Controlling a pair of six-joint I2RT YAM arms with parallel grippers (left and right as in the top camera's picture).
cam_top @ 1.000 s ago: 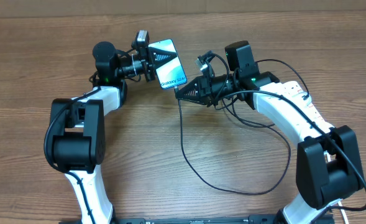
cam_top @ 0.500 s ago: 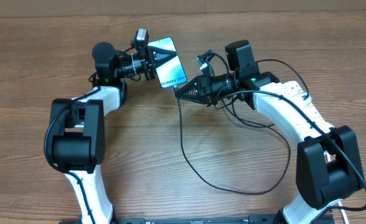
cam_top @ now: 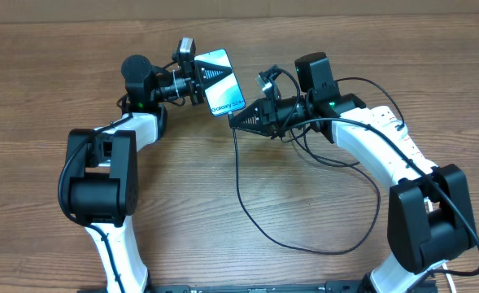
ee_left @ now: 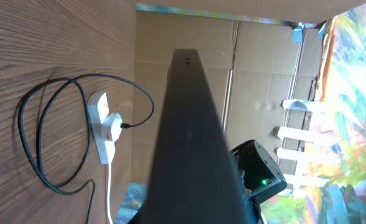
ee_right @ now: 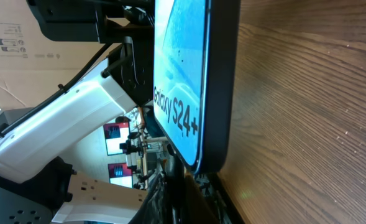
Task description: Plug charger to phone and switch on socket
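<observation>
Overhead: the left hand (cam_top: pixel 200 81) is clamped on a slim black-edged phone (cam_top: pixel 223 85) with a light blue screen, held tilted above the brown wooden table (cam_top: pixel 44 65). The right hand (cam_top: pixel 235 122), closed on the long thin black charger (cam_top: pixel 239 183) near its tip, sits just beside the phone's lower edge.

Left wrist: the elongated white socket (ee_left: pixel 102 124) lies well apart on the table.

Right wrist: the phone's bottom edge looms close, but the connector tip is hidden. I'd square it to the port and push gently along the phone's length.
</observation>
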